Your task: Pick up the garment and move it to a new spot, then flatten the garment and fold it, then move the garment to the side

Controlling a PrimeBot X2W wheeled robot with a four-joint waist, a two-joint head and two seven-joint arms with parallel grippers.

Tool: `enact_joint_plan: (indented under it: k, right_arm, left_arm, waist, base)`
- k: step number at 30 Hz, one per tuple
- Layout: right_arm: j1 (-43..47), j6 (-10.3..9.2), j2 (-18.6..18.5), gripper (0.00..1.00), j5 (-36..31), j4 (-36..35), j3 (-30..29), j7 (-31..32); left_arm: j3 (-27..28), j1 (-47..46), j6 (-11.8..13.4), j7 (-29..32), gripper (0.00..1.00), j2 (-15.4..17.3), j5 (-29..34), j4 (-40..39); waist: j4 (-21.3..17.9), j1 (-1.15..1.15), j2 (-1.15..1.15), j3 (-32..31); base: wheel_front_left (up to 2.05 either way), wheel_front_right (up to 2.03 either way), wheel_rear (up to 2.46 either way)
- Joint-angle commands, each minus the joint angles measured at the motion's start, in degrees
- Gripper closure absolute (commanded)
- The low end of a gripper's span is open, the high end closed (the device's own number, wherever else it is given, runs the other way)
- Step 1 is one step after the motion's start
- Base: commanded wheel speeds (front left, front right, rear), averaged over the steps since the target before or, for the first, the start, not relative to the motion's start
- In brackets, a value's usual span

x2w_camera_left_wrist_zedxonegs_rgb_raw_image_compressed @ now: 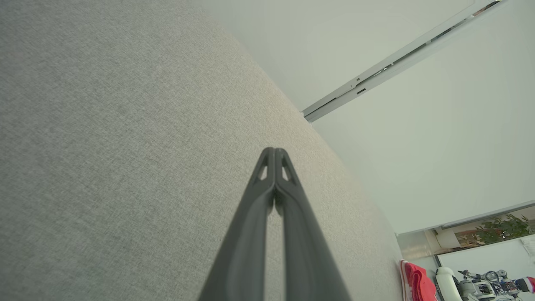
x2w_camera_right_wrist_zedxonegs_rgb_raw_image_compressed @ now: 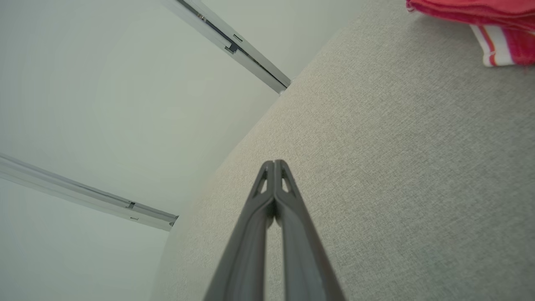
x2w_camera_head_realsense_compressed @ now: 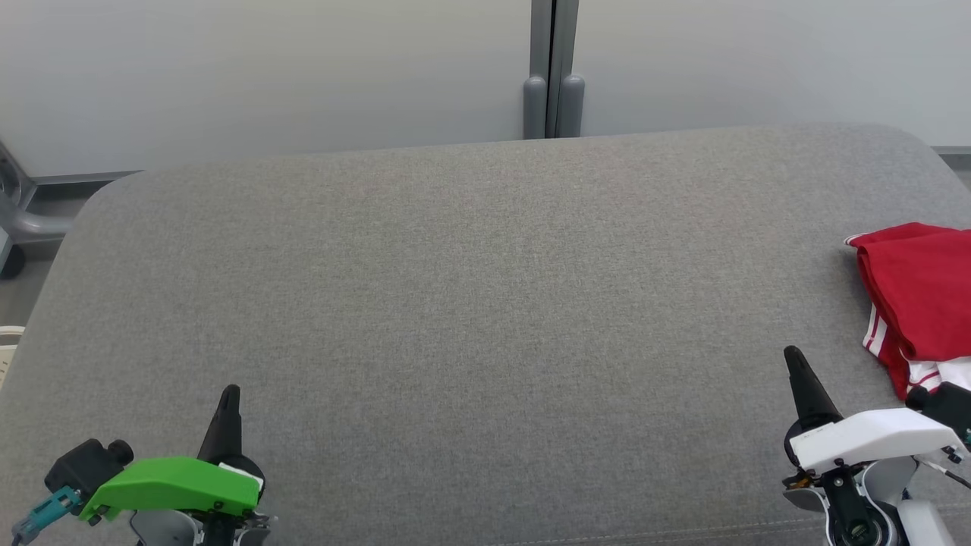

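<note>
The garment [x2w_camera_head_realsense_compressed: 922, 292] is red with white stripes and lies folded at the right edge of the grey padded table [x2w_camera_head_realsense_compressed: 470, 303]. It shows again as a red pile [x2w_camera_right_wrist_zedxonegs_rgb_raw_image_compressed: 472, 10] at the top right of the right wrist view and as a small red strip [x2w_camera_left_wrist_zedxonegs_rgb_raw_image_compressed: 418, 282] low in the left wrist view. My right gripper [x2w_camera_head_realsense_compressed: 793, 355] hovers near the front right, shut and empty, a little to the left of the garment. My left gripper [x2w_camera_head_realsense_compressed: 230, 393] sits at the front left, shut and empty, far from the cloth. Both pairs of fingers [x2w_camera_left_wrist_zedxonegs_rgb_raw_image_compressed: 273, 152] [x2w_camera_right_wrist_zedxonegs_rgb_raw_image_compressed: 273, 164] are pressed together.
Pale wall panels [x2w_camera_head_realsense_compressed: 265, 68] with a grey post [x2w_camera_head_realsense_compressed: 554, 83] stand behind the table. A grey chair base [x2w_camera_head_realsense_compressed: 19, 220] is on the floor at the far left. Other equipment and a plant [x2w_camera_left_wrist_zedxonegs_rgb_raw_image_compressed: 501, 228] show far off beyond the table's right end.
</note>
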Motion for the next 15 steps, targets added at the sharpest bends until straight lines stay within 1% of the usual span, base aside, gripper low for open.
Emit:
enact_joint_plan:
  k: [1,15]
  right_arm:
    - [-1.6,0.0,-0.3,1.0,1.9,-0.3,-0.4,0.4]
    - [-2.0,0.0,-0.3,1.0,11.0,0.5,-2.1,2.1]
  left_arm:
    - [1.1,-1.8,-0.8,0.3,1.0,-0.2,-1.4,-0.3]
    - [3.8,-3.0,-3.6,2.0,1.0,-3.0,-6.6,1.1]
  waist:
    - [0.0,0.0,0.0,0.0]
    - [-0.1,0.0,0.0,0.3]
  base:
    - [0.0,0.0,0.0]
    - [0.0,0.0,0.0]
